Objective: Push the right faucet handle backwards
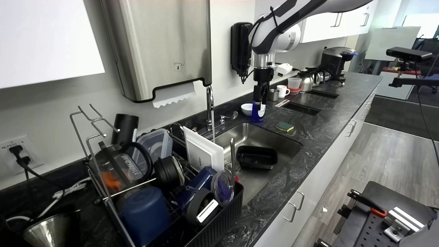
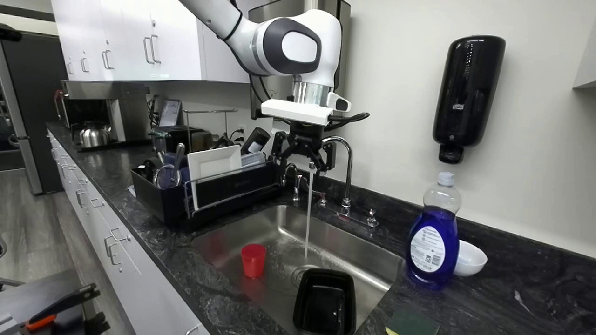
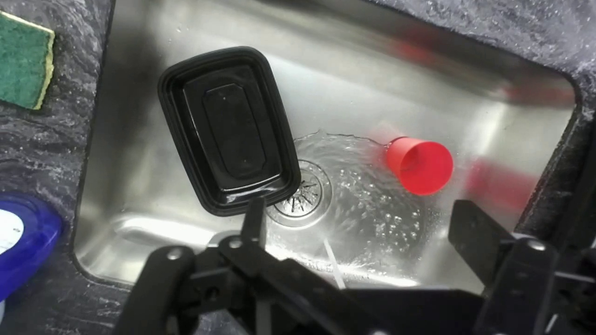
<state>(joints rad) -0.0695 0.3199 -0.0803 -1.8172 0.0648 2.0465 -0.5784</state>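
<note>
Nearest in the wrist view, the hand (image 3: 361,218) is standing with its black fingers (image 3: 477,237) spread wide apart, holding nothing. It is pointing down over the sink (image 3: 344,97), apart from the tall spout (image 2: 348,177), which is running water (image 2: 308,214).

I am recording the right tap handle (image 2: 372,218) as the item under inspection: it is standing on the bench (image 2: 549,279) behind the sink, just beside the foot of the spout, on the side toward the soap bottle (image 2: 433,246).

Governing relation: the handle is lying lower than the hand and, judging by both exterior views, nearer the wall (image 2: 396,93). The two are not touching. In an exterior view its short lever (image 1: 234,115) is appearing to point along the wall, away from the spout, so a backward push would be meeting it across its long axis. Only one robot arm (image 2: 298,46) is showing.

Assessment: the push is not yet beginning. The next move is probably calling for lowering the hand to the room side of the lever, then pressing toward the wall. Spread fingers are risking a slip; closed up, they would be offering a firmer edge. The wrist view is not showing the handle.
</note>
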